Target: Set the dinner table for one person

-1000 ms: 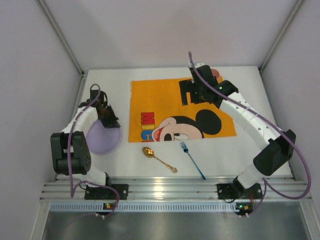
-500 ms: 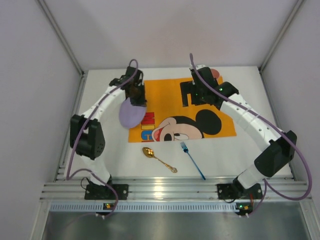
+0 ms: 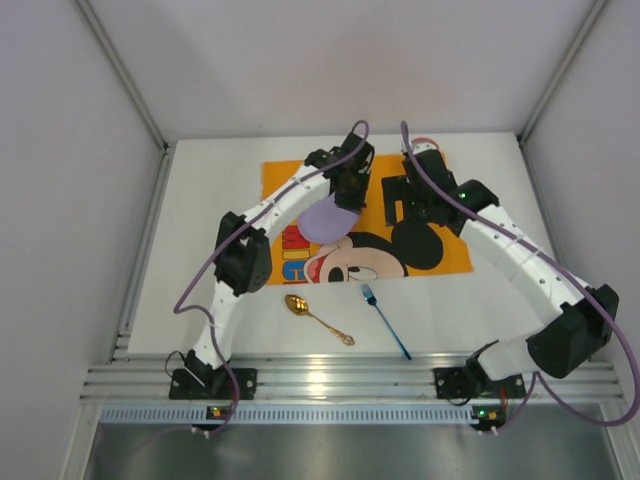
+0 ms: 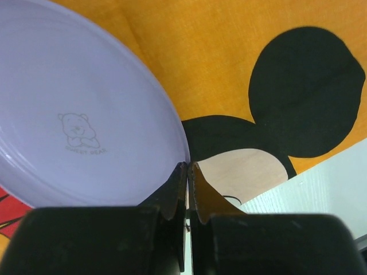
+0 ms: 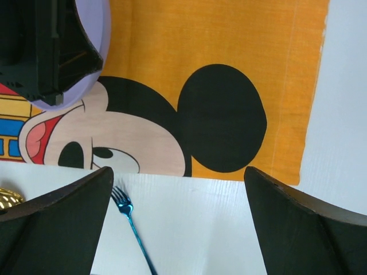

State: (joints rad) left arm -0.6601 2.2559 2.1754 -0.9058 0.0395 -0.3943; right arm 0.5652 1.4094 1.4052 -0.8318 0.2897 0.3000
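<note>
While the left gripper (image 4: 187, 172) clamps the lavender plate (image 4: 86, 114) by its rim, we advise lowering it level, mid-frame, onto the orange placemat (image 3: 290, 185); the right gripper (image 5: 178, 183) gapes empty.

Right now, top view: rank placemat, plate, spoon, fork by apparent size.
1. orange Mickey Mouse placemat
2. lavender plate
3. blue fork and gold spoon: they look about equal, so I won't rank them.

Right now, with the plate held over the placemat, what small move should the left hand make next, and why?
Probably lower it straight down and only then open. The left hand is shut on the rim of the purple plate, which seems to hang tilted over the orange placemat, not yet resting flat.
</note>
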